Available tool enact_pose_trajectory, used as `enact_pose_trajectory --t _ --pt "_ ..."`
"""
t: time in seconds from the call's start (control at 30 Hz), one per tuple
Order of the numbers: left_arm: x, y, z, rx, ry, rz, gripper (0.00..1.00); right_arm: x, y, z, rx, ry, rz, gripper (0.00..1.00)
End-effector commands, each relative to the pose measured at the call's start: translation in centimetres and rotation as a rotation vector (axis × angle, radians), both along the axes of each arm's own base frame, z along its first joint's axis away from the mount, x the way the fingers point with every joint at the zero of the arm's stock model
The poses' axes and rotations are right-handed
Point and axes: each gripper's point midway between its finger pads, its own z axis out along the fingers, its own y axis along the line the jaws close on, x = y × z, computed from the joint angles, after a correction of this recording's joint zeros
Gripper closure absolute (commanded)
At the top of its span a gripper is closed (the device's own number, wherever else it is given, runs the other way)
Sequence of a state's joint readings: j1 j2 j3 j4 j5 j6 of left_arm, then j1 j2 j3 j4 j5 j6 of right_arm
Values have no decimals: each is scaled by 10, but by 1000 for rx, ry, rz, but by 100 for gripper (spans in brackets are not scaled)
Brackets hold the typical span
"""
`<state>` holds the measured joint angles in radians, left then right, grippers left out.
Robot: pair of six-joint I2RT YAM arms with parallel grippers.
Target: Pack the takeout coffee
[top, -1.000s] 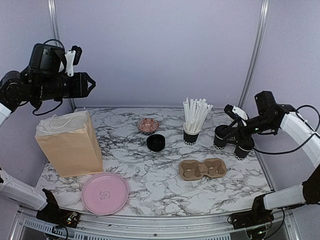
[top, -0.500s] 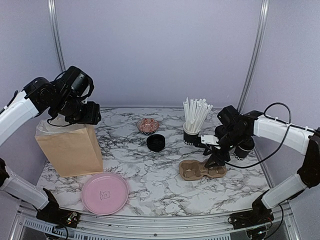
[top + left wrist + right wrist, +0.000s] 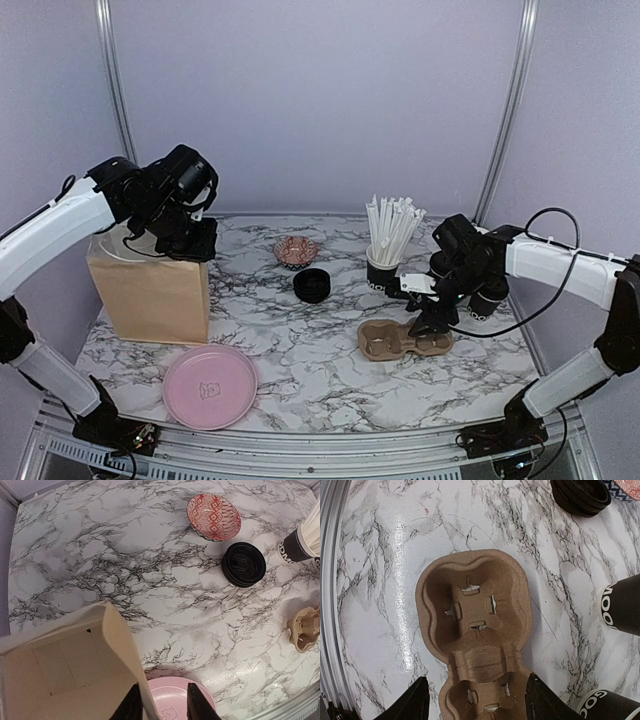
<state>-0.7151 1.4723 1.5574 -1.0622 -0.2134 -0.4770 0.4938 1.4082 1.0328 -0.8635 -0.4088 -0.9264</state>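
One black takeout coffee cup [image 3: 492,303] shows behind my right arm at the table's right; another cup's base [image 3: 611,708] is at the right wrist view's lower edge. A stack of black lids [image 3: 312,285] lies mid-table. My right gripper [image 3: 425,322] hangs open over the brown carrier [image 3: 472,625], its fingers either side of the carrier's near hole. Over at the left, my left gripper [image 3: 162,705] stands open astride the top edge of the paper bag [image 3: 150,295]. The bag wall [image 3: 125,655] lies against the left finger, clear of the right one.
A black cup of white straws [image 3: 385,262] stands behind the carrier. A red patterned bowl [image 3: 296,250] sits at the back and a pink plate [image 3: 210,385] at the front left. The table's metal front edge [image 3: 330,605] runs close to the carrier.
My left arm came down from high on the left to the bag's top edge, and the bag shifted. My right gripper left the cups and moved over the carrier.
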Motion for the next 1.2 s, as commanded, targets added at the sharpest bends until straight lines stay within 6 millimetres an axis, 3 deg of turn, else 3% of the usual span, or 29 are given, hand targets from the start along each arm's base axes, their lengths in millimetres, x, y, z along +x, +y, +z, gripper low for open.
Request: enact_pose_trajectory --t 0.0,0.17,0.47,0.7,0.9,1.07,1.17 --pt "0 -25 10 -68 -6 -65 84 5 3 4 5 -28 -9 37" --pt "-3 -50 14 -89 -13 -122 100 9 4 3 0 -25 -22 38" --pt "-31 -106 20 -150 26 -325 100 9 6 4 -4 -3 -21 39" --pt "-56 -131 18 -183 75 -439 100 2 5 -2 -3 10 15 39" --pt "-85 -167 17 -202 110 -590 100 -10 6 -7 6 25 74 39" --pt "-96 -189 19 -206 107 -651 100 -5 0 -16 -37 -7 74 40" --pt "-93 -192 20 -194 85 -657 68 -1 -5 -28 -78 -23 75 41"
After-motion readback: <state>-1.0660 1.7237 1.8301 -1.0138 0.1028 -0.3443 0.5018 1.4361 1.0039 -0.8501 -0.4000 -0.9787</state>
